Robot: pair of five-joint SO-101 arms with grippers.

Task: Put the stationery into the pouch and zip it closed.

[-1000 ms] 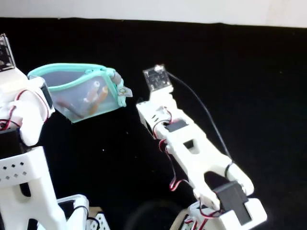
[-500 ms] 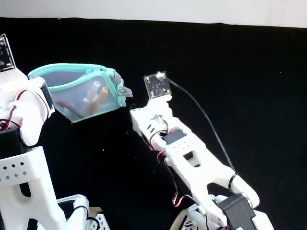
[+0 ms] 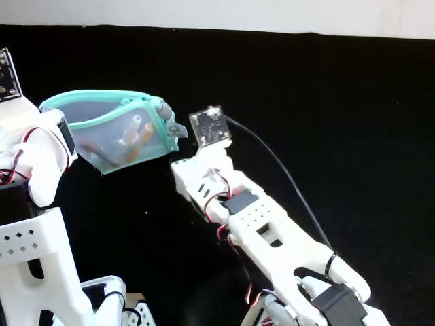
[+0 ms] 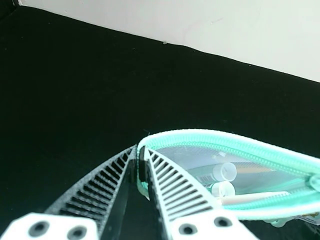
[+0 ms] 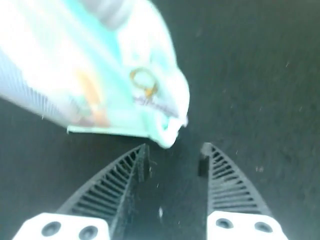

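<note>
The teal-edged clear pouch [image 3: 109,125] hangs above the black table at the left, its mouth open. Pens and other stationery [image 3: 132,136] lie inside it, also seen in the left wrist view as white tubes [image 4: 222,177]. My left gripper [image 4: 140,162] is shut on the pouch's [image 4: 225,145] zipper rim at the end away from the zipper pull. The zipper pull [image 3: 177,129] with its small ring [image 5: 142,80] sits at the pouch's right end. My right gripper [image 5: 175,155] is open, with the corner of the pouch [image 5: 167,132] just beyond its fingertips, untouched.
The black table [image 3: 340,102] stretches free to the right and behind the pouch. A white strip [image 3: 272,17] borders the far edge. The right arm's black cable [image 3: 285,173] loops over the table. The left arm's white base [image 3: 41,272] fills the near-left corner.
The right arm has swung left, bringing its wrist and open gripper up to the pouch's zipper-pull end. The left arm and pouch have stayed still.
</note>
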